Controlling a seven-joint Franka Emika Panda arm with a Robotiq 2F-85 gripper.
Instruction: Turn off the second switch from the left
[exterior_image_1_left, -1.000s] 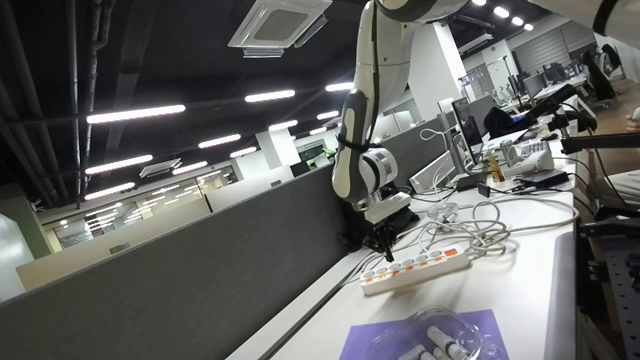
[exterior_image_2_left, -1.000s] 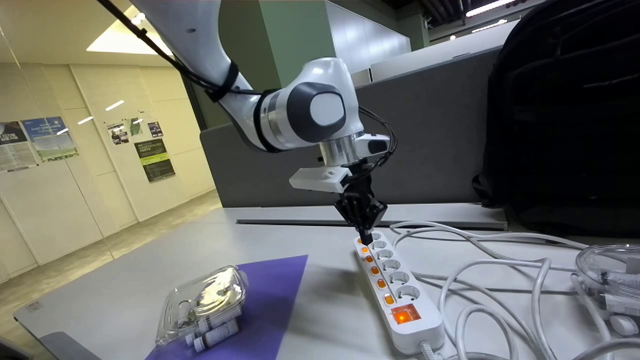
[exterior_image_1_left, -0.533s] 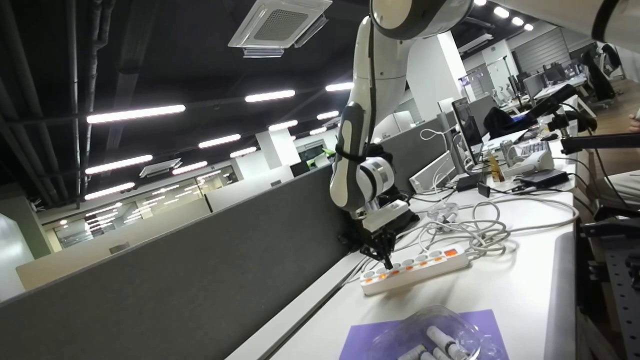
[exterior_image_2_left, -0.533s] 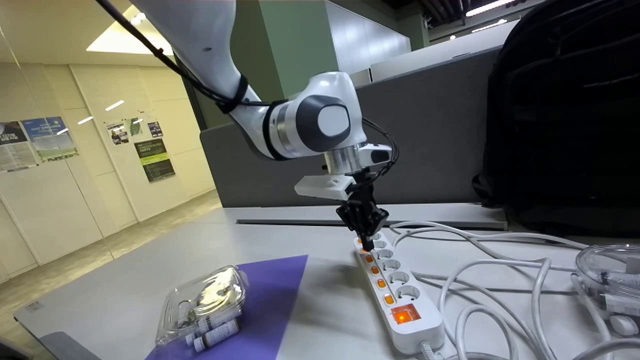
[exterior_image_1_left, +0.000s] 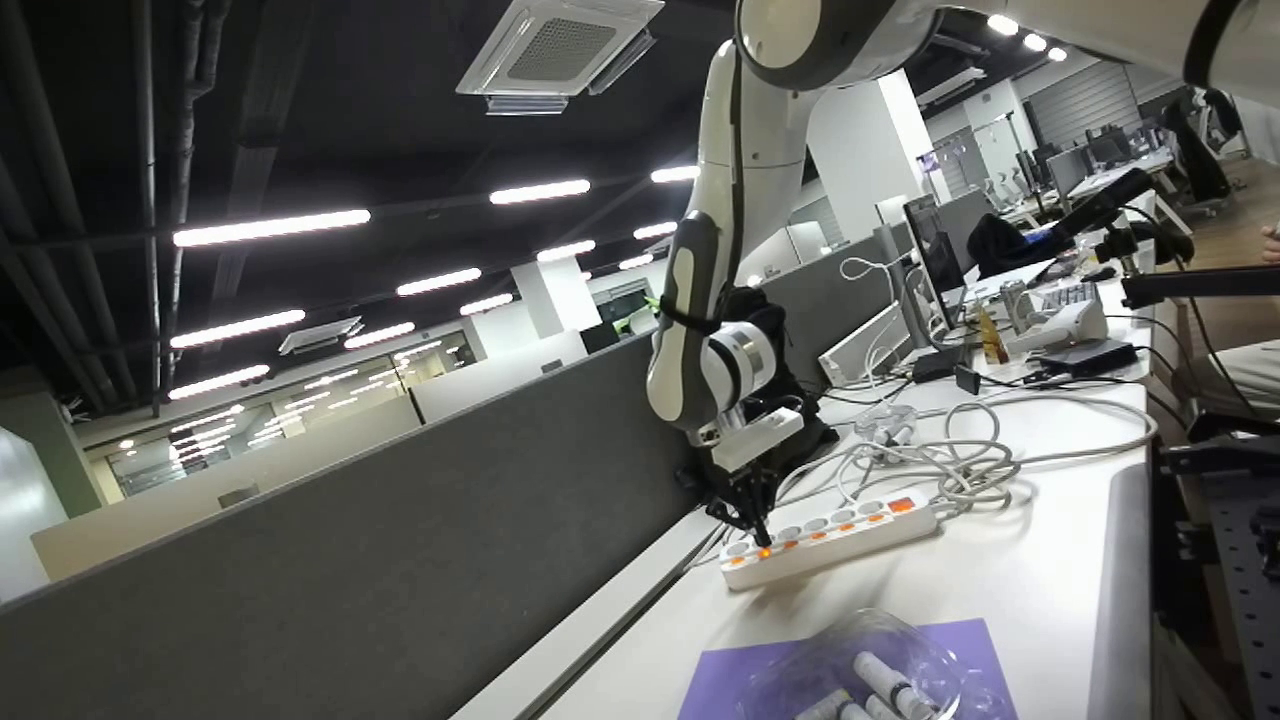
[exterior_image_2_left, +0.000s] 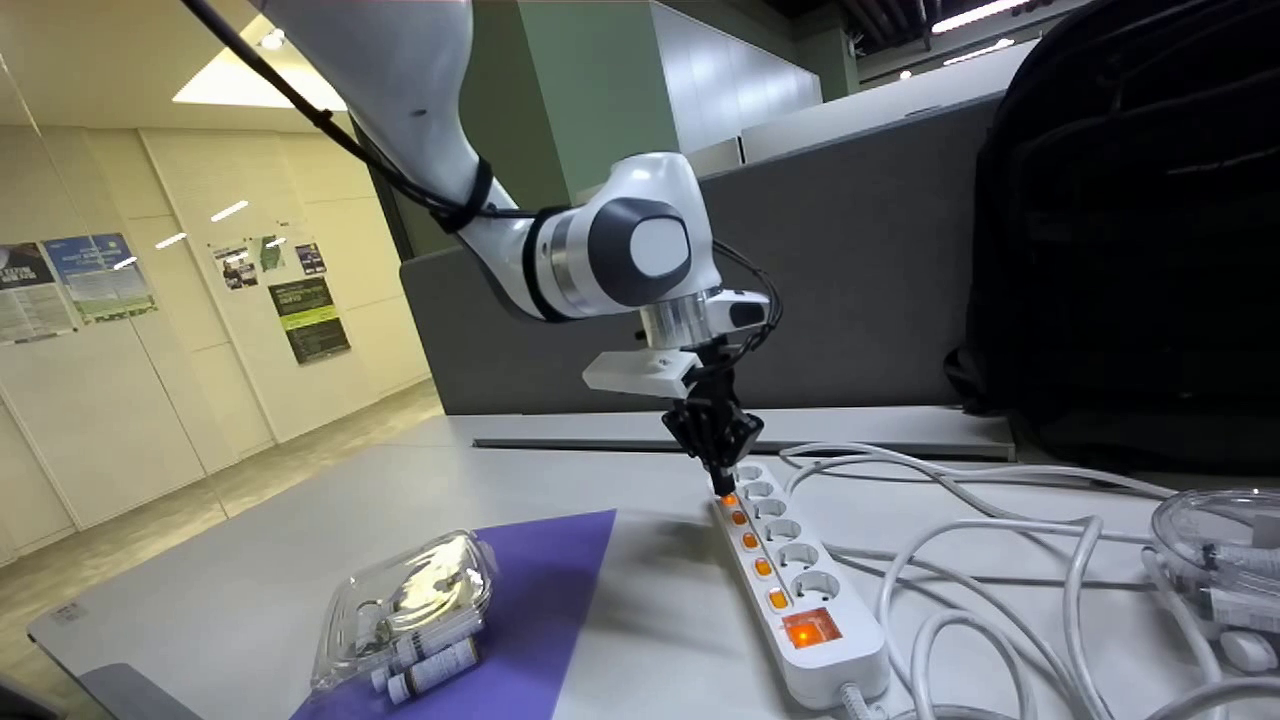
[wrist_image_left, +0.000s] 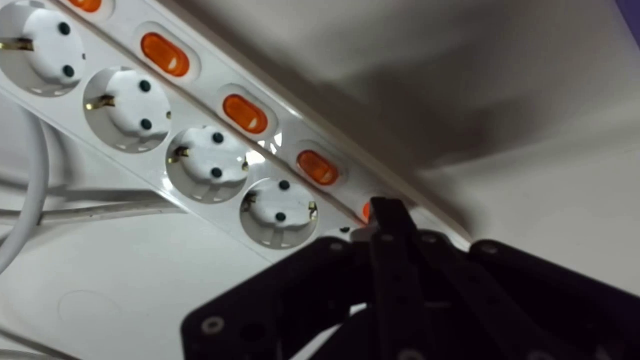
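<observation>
In an exterior view, the gripper (exterior_image_1_left: 764, 541) is shown low and right of centre in the frame, its tip placed right at the glowing second switch from the left (exterior_image_1_left: 765, 552), near the left end of a white power strip (exterior_image_1_left: 850, 549); whether contact is made cannot be told. The first switch (exterior_image_1_left: 737, 561) is seen just beside it, while the robot arm (exterior_image_1_left: 760, 140) is cut off by the top edge and a clear plastic container (exterior_image_1_left: 875, 630) on a purple sheet (exterior_image_1_left: 720, 670) is cropped at the bottom. In an exterior view where a large lit switch (exterior_image_2_left: 811, 628) is seen at lower right of centre, the second switch is shown bright just below the gripper's tip, and the first is blocked from sight; a black bag (exterior_image_2_left: 1150, 250) and pale cables (exterior_image_2_left: 1072, 590) are cropped at the right. In the wrist view, the fingers (wrist_image_left: 387, 215) are seen together at their tips, right of centre, and the second switch is mostly covered by them, only an orange sliver being exposed. Three neighbouring switches (wrist_image_left: 245, 113) are shown whole toward the upper left, where another is clipped by the top edge; the strip's lower-right end is hidden by the gripper, whose dark body is cut off below.
</observation>
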